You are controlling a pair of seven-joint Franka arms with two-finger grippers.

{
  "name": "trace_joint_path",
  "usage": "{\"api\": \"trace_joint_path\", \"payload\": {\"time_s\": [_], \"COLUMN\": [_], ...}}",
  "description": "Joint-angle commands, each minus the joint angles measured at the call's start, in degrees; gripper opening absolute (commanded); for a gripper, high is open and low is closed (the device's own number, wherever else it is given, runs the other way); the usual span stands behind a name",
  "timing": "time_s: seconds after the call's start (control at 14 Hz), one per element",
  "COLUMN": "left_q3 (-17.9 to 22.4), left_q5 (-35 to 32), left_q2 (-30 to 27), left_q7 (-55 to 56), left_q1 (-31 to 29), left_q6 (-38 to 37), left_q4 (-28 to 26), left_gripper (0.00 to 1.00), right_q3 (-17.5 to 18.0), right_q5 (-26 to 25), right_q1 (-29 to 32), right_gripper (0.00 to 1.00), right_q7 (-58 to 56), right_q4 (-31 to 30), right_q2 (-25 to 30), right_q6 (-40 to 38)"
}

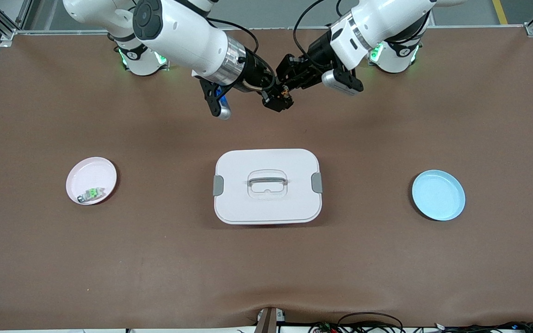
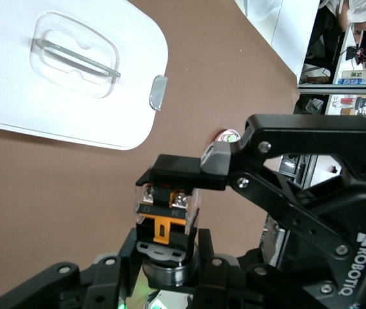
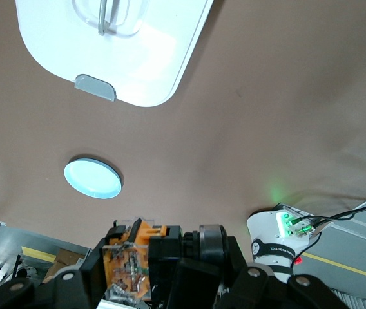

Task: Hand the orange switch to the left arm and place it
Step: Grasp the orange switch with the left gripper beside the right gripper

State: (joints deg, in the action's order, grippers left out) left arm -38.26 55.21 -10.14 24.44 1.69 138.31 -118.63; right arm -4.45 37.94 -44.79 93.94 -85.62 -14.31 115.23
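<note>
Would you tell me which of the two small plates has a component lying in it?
The pink plate toward the right arm's end holds a green-and-clear component; the blue plate holds nothing.

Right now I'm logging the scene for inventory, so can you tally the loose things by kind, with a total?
Round plates: 2, pink plate and blue plate
Lidded boxes: 1, white box
Small components: 2, orange switch up in the air between both end effectors, green-and-clear component in the pink plate
Total: 5

Pink plate (image 1: 91,180) holds green component (image 1: 92,193); blue plate (image 1: 438,195).
</note>
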Motion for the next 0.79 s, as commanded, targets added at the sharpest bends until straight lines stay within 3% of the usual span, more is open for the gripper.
{"api": "trace_joint_path", "payload": {"time_s": [0.0, 0.36, 0.57, 0.65, 0.72], "left_q3": [-0.76, -0.76, -0.59, -0.67, -0.68], "left_q5": [1.75, 1.22, -0.70, -2.28, -3.17], "left_q2": [-1.73, -1.73, -1.29, -1.12, -1.03], "left_q7": [-1.85, -2.20, -2.56, -3.25, -4.22], "left_q1": [-0.38, -0.90, -1.60, -2.82, -3.27], "left_q6": [0.91, 0.99, 0.99, 0.82, 0.64], "left_q4": [-1.34, -1.16, -1.16, -0.90, -0.90], "left_gripper": [0.00, 0.00, 0.00, 0.00, 0.00], "right_q3": [-0.56, -0.64, -0.56, -0.56, -0.64], "right_q5": [0.91, 0.74, 0.56, 0.56, 0.56], "right_q1": [-0.74, -0.74, -0.65, -0.65, -0.65], "right_gripper": [0.34, 0.35, 0.75, 0.94, 1.00], "right_q7": [0.90, 0.81, 0.64, 0.63, 0.55], "right_q4": [1.78, 1.78, 1.78, 1.78, 1.78], "right_q2": [-0.90, -0.90, -0.99, -0.99, -0.99], "right_q6": [-0.18, -0.18, -0.35, -0.35, -0.44]}}
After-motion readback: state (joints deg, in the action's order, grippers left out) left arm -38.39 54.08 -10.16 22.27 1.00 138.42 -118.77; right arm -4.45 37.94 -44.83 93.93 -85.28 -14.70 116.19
